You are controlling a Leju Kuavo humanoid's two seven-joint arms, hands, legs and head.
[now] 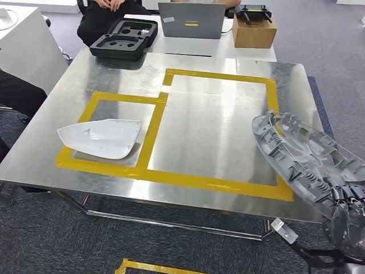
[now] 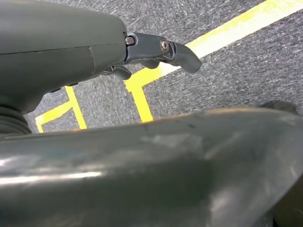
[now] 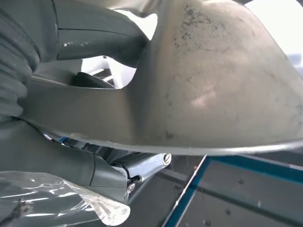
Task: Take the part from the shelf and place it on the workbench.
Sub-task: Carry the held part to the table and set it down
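Holding the grey ribbed part [image 1: 309, 165] at about four o'clock in the head view, my right hand [image 3: 107, 170] is clamped on its rim, fingers on both faces of the shell in the right wrist view. The part hangs tilted over the near right corner of the workbench [image 1: 51, 137], overlapping the yellow tape [image 1: 215, 184] of the large taped box. I judge the tilt comes from the edge grip; it has to level out before release.

Left hand [image 2: 157, 52] hangs low over carpet and floor tape, fingers curled loosely with nothing between them.

Counts:
- One grey part in hand.
- One white shell part [image 1: 101, 138] lying flat in the small taped box at nine o'clock.
- Two taped boxes on the bench, sharing a side; the large one, I judge, is meant for the grey part.
- One black foam case [image 1: 125, 37] at eleven o'clock on the far left edge of the workbench; one laptop [image 1: 191, 20] at twelve, one cardboard box [image 1: 254, 31] at one, both on the white table [image 1: 245, 52] behind.
- One person [image 1: 109, 14] seated beyond it, a second partly visible.
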